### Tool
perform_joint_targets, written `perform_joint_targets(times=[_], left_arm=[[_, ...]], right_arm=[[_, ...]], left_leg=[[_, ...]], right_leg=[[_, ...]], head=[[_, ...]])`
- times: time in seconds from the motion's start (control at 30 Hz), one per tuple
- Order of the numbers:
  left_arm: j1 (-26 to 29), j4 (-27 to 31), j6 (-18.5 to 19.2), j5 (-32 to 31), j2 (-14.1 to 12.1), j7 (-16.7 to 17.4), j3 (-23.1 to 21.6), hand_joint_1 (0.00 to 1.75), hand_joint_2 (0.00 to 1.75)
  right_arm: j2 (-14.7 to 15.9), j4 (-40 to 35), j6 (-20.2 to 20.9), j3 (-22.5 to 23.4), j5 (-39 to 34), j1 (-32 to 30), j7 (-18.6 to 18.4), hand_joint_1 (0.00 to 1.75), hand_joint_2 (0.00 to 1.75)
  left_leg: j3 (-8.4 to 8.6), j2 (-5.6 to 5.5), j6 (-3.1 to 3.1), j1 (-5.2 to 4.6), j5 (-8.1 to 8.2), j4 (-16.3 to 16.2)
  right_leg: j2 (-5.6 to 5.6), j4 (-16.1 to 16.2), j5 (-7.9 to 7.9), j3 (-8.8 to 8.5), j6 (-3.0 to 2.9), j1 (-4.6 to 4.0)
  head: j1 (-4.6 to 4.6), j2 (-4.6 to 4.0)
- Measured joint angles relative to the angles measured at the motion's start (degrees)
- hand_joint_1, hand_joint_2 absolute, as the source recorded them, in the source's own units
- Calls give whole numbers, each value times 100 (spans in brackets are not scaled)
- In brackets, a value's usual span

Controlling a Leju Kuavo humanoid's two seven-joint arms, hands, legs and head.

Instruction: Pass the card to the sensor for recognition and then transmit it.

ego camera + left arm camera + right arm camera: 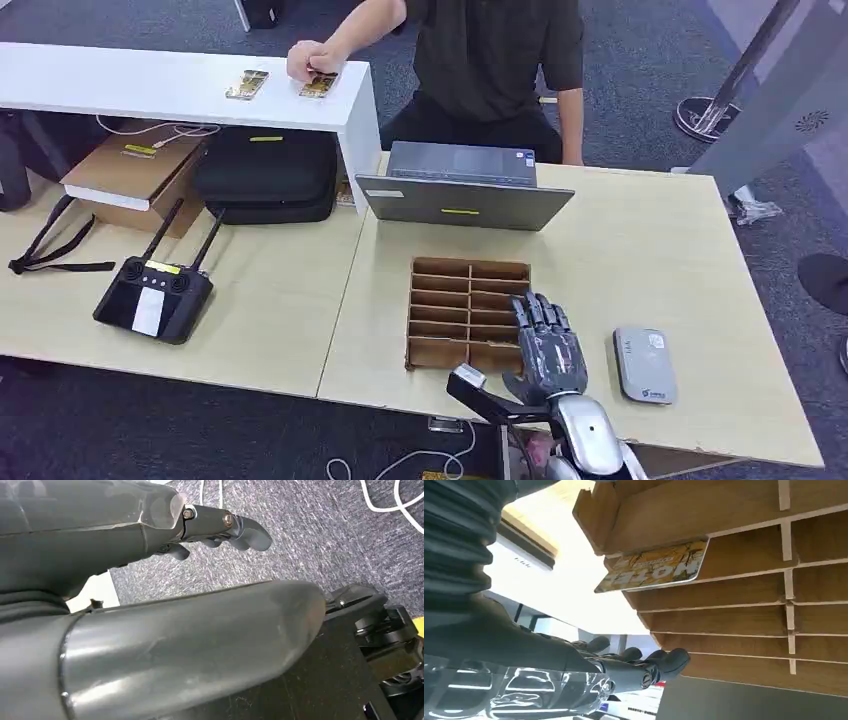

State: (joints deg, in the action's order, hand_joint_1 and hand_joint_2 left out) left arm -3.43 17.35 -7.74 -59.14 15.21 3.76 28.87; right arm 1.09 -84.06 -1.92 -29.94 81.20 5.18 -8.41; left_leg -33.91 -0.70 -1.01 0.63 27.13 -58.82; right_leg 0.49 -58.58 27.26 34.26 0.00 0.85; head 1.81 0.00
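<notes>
The right hand [548, 350] hovers empty, fingers [664, 661] spread, over the wooden rack [440, 300] on the worktop, the card [654, 567] apparently slotted just beyond them, so pinching it comes next.

Grey carpet [640, 60], pale wooden tables [680, 260]

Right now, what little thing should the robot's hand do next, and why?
Probably curl the right hand in to pinch the card that stands in a slot of the wooden rack. The hand hovers over the rack's right side, fingers apart and holding nothing, and the sensor lies beside it on the table, waiting for a card.
</notes>
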Motion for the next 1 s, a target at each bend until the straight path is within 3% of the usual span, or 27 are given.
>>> perform_joint_targets(times=[1.0], left_arm=[[4, 0, -157, -2, 4, -79, -142, 0, 0]], right_arm=[[0, -171, -76, 28, 13, -26, 90, 0, 175]], left_leg=[[0, 0, 0, 0, 0, 0]], right_leg=[[0, 0, 0, 0, 0, 0]], head=[[0, 0]])
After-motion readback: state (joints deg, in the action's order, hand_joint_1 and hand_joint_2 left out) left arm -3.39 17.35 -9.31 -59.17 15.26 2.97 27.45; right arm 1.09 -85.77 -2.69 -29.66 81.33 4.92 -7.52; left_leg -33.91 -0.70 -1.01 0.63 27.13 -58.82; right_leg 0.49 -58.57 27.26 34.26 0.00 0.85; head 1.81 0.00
